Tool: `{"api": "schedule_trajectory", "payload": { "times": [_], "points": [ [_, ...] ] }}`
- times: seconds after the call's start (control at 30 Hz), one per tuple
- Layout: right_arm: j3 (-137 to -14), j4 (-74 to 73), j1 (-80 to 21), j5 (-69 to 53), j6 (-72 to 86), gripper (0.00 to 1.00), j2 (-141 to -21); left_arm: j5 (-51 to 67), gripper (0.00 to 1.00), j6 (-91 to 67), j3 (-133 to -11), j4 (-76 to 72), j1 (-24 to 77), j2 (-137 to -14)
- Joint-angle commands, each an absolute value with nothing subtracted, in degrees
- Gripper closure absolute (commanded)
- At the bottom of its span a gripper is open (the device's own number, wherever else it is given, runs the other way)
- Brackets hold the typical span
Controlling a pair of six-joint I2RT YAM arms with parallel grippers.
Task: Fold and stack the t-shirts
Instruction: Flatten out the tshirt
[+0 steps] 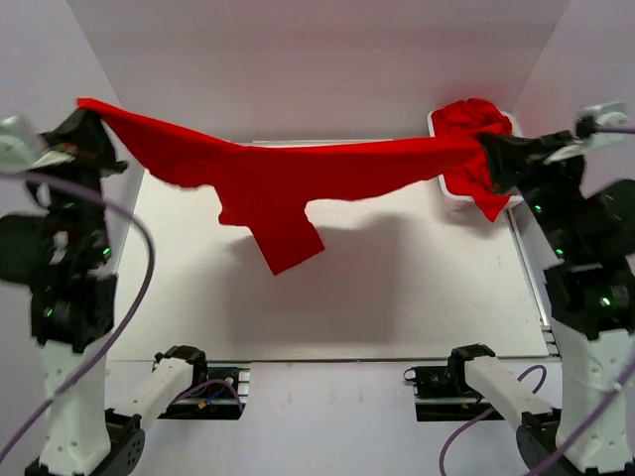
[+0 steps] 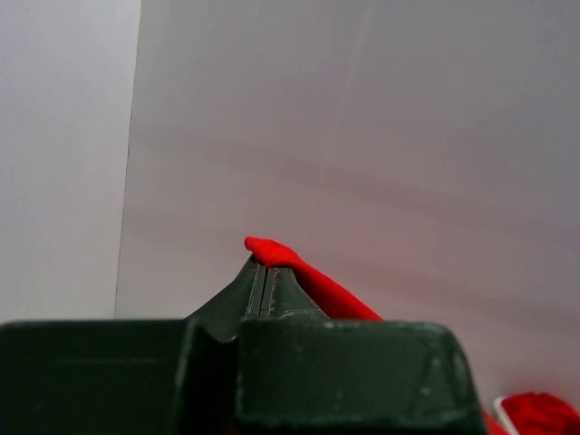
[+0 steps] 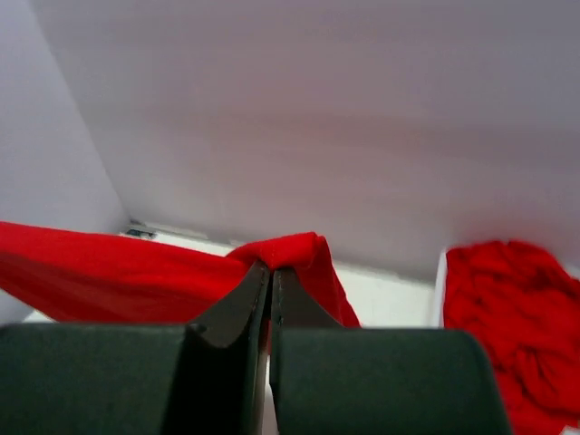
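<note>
Overlapping the heaped basket (image 1: 435,122): taut t-shirt (image 1: 298,183)

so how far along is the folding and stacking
Nothing looks finished: no folded shirt or stack lies on the table. In hand: one t-shirt hangs stretched in the air between the left gripper and right gripper, both shut on it. To do: folding it, plus the crumpled t-shirts waiting in the basket.

No legible text, labels or numbers anywhere — none at all.
</note>
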State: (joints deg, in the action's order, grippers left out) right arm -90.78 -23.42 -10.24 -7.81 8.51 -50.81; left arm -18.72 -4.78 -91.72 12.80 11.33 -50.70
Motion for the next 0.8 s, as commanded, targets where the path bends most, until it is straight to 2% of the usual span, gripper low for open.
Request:
{"api": "schedule_trajectory", "payload": {
  "times": [0.0, 0.17, 0.33, 0.4, 0.57, 0.77],
  "points": [
    [-98.6, -29.2, -9.8, -11.5, 7.5, 1.00, -50.2, -16.0, 1.00, -2.1, -100.8, 18.5, 10.9, -48.9],
    [-106.9, -33.2, -9.9, -11.0, 7.5, 1.00, -47.3, -16.0, 1.00, 1.8, -112.8, 22.1, 10.9, -49.7],
    [-105.7, -33.5, -9.8, -11.1, 7.8, 1.00, -43.9, -14.2, 1.00, 4.6, -121.4, 24.3, 10.9, -53.5],
    [-102.0, -33.0, -9.8, -10.9, 7.7, 1.00, -43.6, -13.5, 1.00, 5.4, -121.4, 23.6, 11.4, -54.7],
    [-92.7, -25.7, -9.8, -7.4, 9.7, 1.00, -45.4, -16.2, 1.00, 5.4, -111.8, 20.7, 12.0, -57.6],
    [-81.3, -20.3, -9.8, -2.5, 10.6, 1.00, -58.3, -22.4, 1.00, 4.6, -101.4, 16.6, 10.9, -70.6]
  ]
}}
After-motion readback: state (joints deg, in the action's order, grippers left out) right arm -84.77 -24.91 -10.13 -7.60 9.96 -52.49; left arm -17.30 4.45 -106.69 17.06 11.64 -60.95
